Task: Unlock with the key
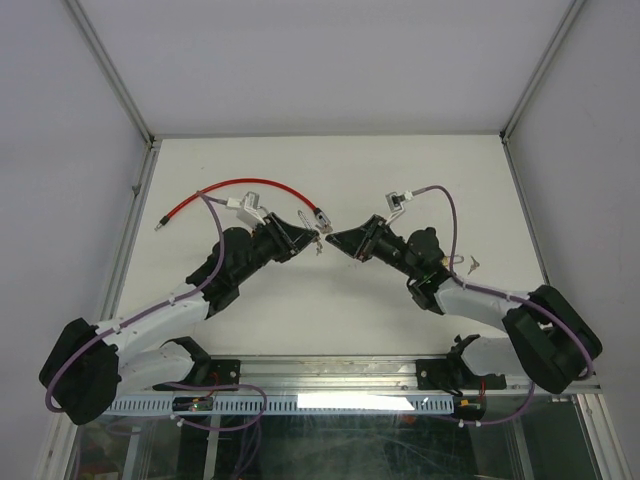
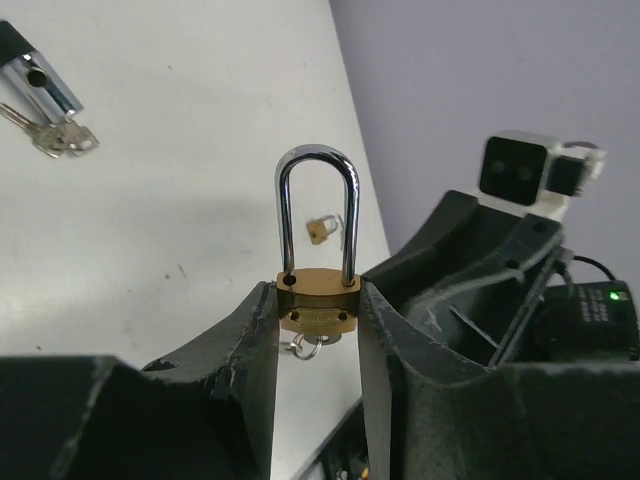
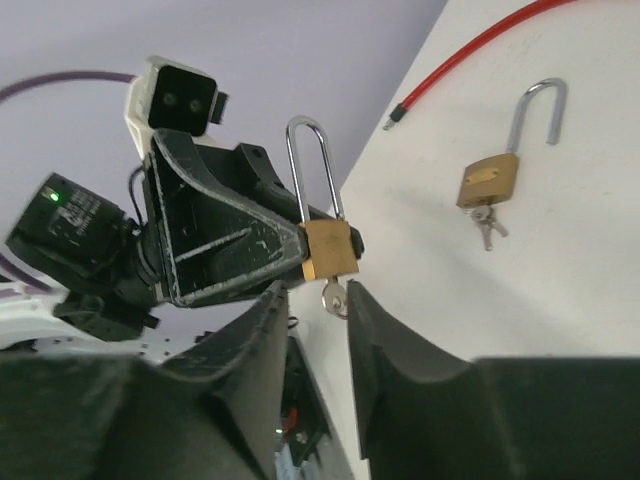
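A brass padlock (image 2: 318, 300) with a tall steel shackle (image 2: 318, 200) stands upright between the fingers of my left gripper (image 2: 318, 305), which is shut on its body. The key (image 3: 335, 296) sticks out of the padlock's underside (image 3: 330, 250), with its ring (image 2: 308, 346) hanging below. My right gripper (image 3: 315, 295) faces the padlock from the other side. Its jaws stand apart around the key head, one finger (image 3: 365, 305) right beside it and a gap on the other side. In the top view the left gripper (image 1: 306, 238) and right gripper (image 1: 336, 240) meet tip to tip above the table's middle.
A second brass padlock (image 3: 488, 180) with keys lies on the table with its shackle swung open. A red cable (image 1: 240, 185) curves across the back left. Its silver lock head (image 2: 42, 80) with keys lies near it. A small item (image 1: 472, 264) lies at the right.
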Robot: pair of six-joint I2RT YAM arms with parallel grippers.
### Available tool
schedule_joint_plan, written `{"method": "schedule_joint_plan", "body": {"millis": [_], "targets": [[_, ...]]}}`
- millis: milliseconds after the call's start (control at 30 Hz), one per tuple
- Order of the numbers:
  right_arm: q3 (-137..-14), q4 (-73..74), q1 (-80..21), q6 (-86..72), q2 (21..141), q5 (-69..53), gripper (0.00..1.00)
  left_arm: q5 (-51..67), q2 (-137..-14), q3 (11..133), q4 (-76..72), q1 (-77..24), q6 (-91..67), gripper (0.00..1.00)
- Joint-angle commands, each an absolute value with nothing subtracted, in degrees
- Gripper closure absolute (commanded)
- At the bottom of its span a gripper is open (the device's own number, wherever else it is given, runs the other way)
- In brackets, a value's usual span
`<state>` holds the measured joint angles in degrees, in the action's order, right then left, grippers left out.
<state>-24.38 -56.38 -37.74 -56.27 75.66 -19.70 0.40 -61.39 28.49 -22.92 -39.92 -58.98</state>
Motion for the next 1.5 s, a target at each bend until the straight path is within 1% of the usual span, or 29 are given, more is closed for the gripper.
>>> {"method": "schedule_joint_plan", "body": {"millis": [0, 100, 200, 267, 367, 467, 667, 767, 867, 967, 1100, 1167, 1267, 1333, 1467], "targets": [[-25.28, -42.65, -36.94, -43.89, 66.88, -18.68, 0.63, 1.59, -61.11, 36.05, -12.94, -38.84, -46.06, 1.0], [-27.7, -32.93, -36.83, -37.44, 61.98, -18.46, 0.54, 3.49, -62.31, 38.77, -8.47, -38.8, -39.01, 1.0], [-30.95, -25.61, -36.85, -32.96, 60.26, -17.55, 0.49, 7.61, -63.44, 40.77, -5.74, -38.89, -32.47, 1.0], [-32.72, -23.96, -36.85, -31.48, 60.48, -17.88, 0.45, 10.41, -64.28, 41.79, -4.39, -39.16, -28.54, 1.0], [-35.39, -23.38, -36.88, -30.54, 62.04, -18.55, 0.39, 11.42, -65.59, 43.35, -2.32, -40.94, -24.0, 1.0], [-38.75, -22.38, -36.97, -30.11, 64.84, -19.74, 0.37, 11.21, -66.92, 44.68, -0.9, -42.91, -21.0, 1.0], [-41.12, -23.33, -37.0, -31.19, 69.48, -21.27, 0.37, 10.13, -68.3, 45.72, -0.6, -44.88, -19.84, 1.0], [-41.31, -23.29, -37.01, -31.62, 71.21, -21.71, 0.41, 10.04, -68.01, 45.87, -0.6, -44.91, -19.86, 1.0], [-41.31, -23.36, -37.02, -31.81, 72.42, -23.2, 0.47, 10.41, -67.77, 45.59, -1.05, -44.96, -19.99, 1.0], [-40.79, -24.06, -37.14, -31.85, 72.84, -24.38, 0.58, 11.57, -67.76, 45.32, -1.76, -44.93, -20.19, 0.99], [-39.93, -24.98, -37.1, -31.45, 72.6, -25.38, 0.76, 11.89, -67.52, 44.92, -2.37, -44.91, -20.72, 0.95], [-39.55, -25.05, -37.05, -31.39, 72.31, -25.57, 0.86, 11.11, -67.3, 44.56, -2.37, -44.91, -21.39, 0.89], [-38.84, -24.86, -37.02, -31.65, 71.32, -25.38, 0.99, 8.33, -66.49, 43.71, -2.06, -44.92, -23.11, 0.69], [-38.34, -24.83, -37.0, -31.85, 70.53, -25.26, 1.0, 5.45, -65.92, 42.97, -1.75, -44.88, -24.5, 0.59], [-37.14, -24.81, -37.0, -32.65, 69.29, -24.99, 1.0, 0.11, -65.18, 41.7, -0.11, -43.77, -27.68, 0.43]]}}
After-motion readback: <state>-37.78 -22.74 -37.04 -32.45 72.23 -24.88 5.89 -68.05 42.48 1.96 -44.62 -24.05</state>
